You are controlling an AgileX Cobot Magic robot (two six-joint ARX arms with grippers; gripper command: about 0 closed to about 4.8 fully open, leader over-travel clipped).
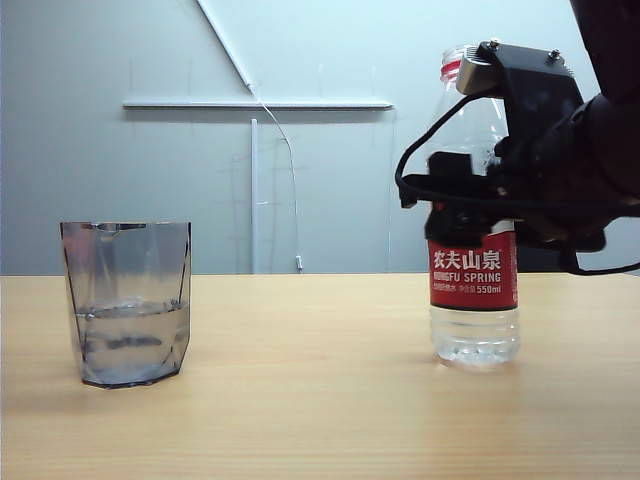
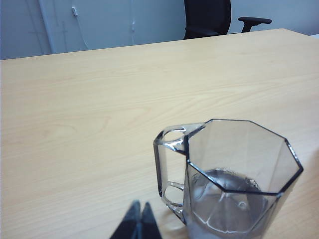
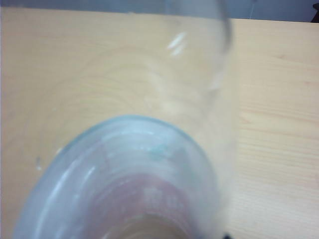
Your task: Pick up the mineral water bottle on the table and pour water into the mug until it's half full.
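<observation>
Left to right: the mug (image 1: 128,305), part-filled with water (image 1: 130,340), stands toward the surface's (image 1: 320,400) left edge; the left end effector (image 2: 138,219), fingertips pressed together, hovers beside it. The mineral water bottle (image 1: 475,290) stands upright toward the right edge, the right end effector (image 1: 470,200) around its upper body; grip indeterminate.

Mineral water bottle (image 3: 139,169) blurred; right tool (image 1: 462,205) half-hidden.

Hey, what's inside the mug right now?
The mug holds clear water filling roughly its lower half; nothing else shows inside. In the left wrist view the mug's near wall covers the deepest part of its bottom.
</observation>
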